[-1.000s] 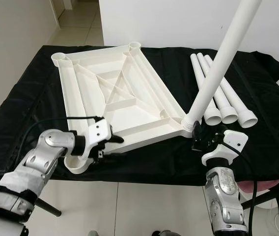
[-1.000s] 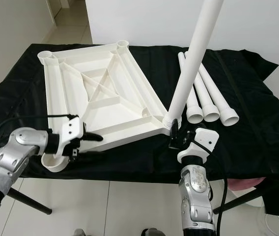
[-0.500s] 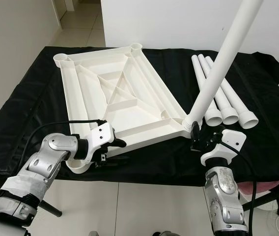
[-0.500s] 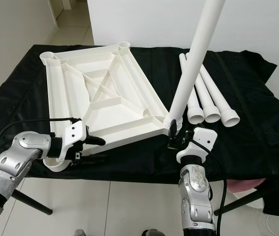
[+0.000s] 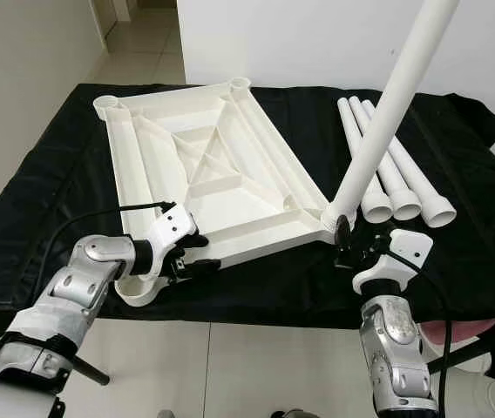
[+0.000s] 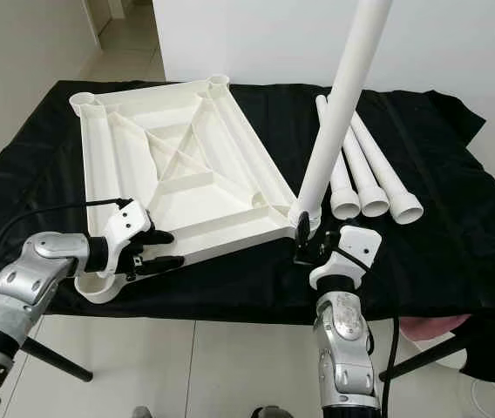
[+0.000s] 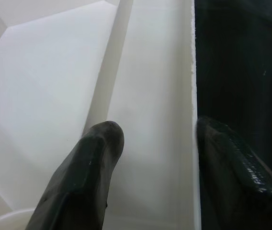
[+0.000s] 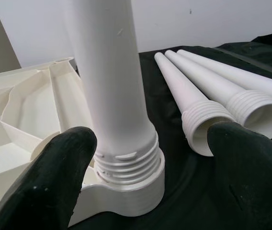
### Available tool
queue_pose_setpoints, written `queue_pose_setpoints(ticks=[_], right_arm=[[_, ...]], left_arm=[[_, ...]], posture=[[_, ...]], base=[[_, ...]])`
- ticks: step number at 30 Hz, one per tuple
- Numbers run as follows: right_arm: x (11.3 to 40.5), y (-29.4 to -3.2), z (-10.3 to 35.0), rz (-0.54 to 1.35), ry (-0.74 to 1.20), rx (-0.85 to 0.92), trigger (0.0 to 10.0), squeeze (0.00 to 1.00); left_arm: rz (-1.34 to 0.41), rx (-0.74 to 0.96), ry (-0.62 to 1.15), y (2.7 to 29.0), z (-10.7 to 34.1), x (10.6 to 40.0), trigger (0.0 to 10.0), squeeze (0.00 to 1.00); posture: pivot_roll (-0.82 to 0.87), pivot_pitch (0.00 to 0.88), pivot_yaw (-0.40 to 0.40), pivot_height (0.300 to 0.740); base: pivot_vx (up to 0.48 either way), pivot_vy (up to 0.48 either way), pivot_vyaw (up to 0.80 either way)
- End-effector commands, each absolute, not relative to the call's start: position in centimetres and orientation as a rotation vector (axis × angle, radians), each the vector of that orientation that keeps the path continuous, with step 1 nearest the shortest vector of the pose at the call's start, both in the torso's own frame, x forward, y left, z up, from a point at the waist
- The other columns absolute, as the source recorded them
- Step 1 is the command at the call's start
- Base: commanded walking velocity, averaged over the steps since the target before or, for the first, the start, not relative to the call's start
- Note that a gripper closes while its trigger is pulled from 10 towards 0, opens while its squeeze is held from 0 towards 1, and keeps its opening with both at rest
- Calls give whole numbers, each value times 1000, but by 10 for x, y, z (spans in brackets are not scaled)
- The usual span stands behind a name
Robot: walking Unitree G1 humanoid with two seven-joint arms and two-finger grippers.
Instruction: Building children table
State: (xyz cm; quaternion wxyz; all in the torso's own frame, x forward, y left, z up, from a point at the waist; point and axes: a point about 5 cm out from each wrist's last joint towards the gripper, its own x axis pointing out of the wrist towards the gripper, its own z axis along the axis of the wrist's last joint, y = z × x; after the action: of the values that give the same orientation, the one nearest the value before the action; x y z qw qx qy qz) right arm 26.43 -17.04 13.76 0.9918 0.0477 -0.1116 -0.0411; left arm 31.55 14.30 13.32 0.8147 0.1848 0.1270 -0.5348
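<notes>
A white tabletop [image 5: 204,170] lies upside down on the bench [image 5: 56,226], which is draped in black cloth, filling its left half and reaching the near edge. The left tool [image 5: 191,254] sits at the tabletop's near rim with its fingers spread, one inside the rim and one outside over the cloth, not clenched. At the tabletop's near right corner a white leg [image 5: 385,113] stands in its socket, leaning up and to the right. The right tool [image 5: 342,242] is just beside the leg's threaded base, fingers apart on either side, released. Three spare legs [image 5: 396,174] lie side by side toward the bench's right edge.
</notes>
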Motion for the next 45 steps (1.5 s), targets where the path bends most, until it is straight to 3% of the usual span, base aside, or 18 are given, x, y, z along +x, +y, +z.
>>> queue_pose_setpoints(ticks=[1,2,3,14,18,20,21,22,23,24,25,30,31,32,41,42,43,45], right_arm=[[265,-170,134,-81,-200,92,10000,0],[265,-170,133,-79,-199,91,10000,0],[265,-170,133,-77,-197,89,10000,0],[264,-171,134,-83,-197,85,10000,0],[264,-170,134,-87,-194,85,10000,0],[264,-170,134,-87,-194,85,10000,0],[263,-170,133,-88,-193,85,10000,0],[264,-170,134,-89,-192,84,10000,0],[264,-169,134,-89,-192,83,10000,0],[264,-169,134,-89,-191,82,10000,0],[264,-169,134,-90,-191,82,10000,0],[265,-170,133,-92,-189,79,10000,0],[265,-171,133,-92,-188,76,10000,0],[265,-171,133,-92,-188,74,10000,0],[265,-167,133,-51,-185,60,10000,0],[265,-165,133,-35,-187,54,10000,0],[265,-164,133,-25,-189,42,10000,0],[264,-163,133,-17,-187,35,10000,0]], left_arm=[[-1012,404,291,152,128,320,9686,0],[-1015,386,296,150,128,319,1922,0],[-1018,378,295,149,127,318,0,0],[-890,288,250,124,129,322,0,0],[-833,212,205,94,133,325,0,0],[-833,212,205,94,133,325,0,0],[-815,188,185,85,136,326,2314,0],[-790,168,175,79,138,327,3373,0],[-777,159,161,74,140,329,2235,0],[-769,165,147,70,142,330,7608,0],[-781,182,136,67,143,330,10000,0],[-867,258,89,61,146,323,10000,0],[-926,241,84,61,147,317,10000,129],[-986,233,67,63,149,312,10000,1000],[-1212,301,20,77,157,291,10000,1000],[-1232,319,0,82,160,290,10000,286],[-1257,326,3,87,163,289,10000,0],[-1278,364,-10,96,167,289,10000,0]], posture=[[-54,42,26,740],[-55,44,25,740],[-55,45,25,740],[-61,53,32,740],[-62,66,35,740],[-62,66,35,740],[-61,69,34,740],[-60,72,34,740],[-61,74,34,740],[-60,75,33,740],[-60,78,34,740],[-58,80,33,740],[-57,83,33,740],[-57,84,33,740],[-49,88,24,740],[-49,89,21,740],[-48,92,16,740],[-48,92,13,740]], base=[[0,0,0],[0,0,0],[0,0,0],[0,0,0],[0,0,0],[0,0,0],[0,0,0],[0,0,0],[0,0,0],[0,0,0],[0,0,0],[0,0,0],[0,0,0],[0,0,0],[0,0,0],[0,0,0],[0,0,0],[0,0,0]])
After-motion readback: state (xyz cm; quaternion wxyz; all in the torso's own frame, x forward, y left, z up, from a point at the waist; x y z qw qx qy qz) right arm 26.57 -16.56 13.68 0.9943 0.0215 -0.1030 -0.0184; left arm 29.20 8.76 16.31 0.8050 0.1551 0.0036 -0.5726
